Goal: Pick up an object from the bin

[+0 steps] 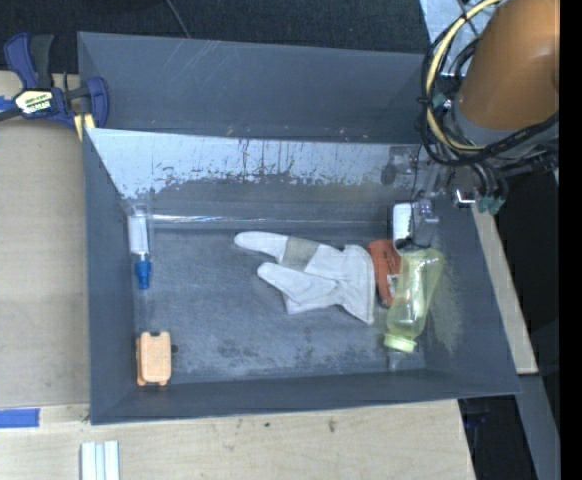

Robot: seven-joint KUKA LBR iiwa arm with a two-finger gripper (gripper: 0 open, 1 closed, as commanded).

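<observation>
The claw (412, 224) hangs at the far right of the bin (271, 88). Just nearer than it lie a clear yellowish bottle (411, 300) and a red thing (383, 260), both beside a white glove (316, 274). I cannot tell how open the claw is.

Robot lab, grey metal bin (271, 88), cabled arm (506, 63) overhead

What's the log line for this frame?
gripper: in bin, right side, by red-orange item and pale green bottle | grasp: none seen | elsewhere: white glove centre, blue-tipped tube left, orange block front-left
</observation>
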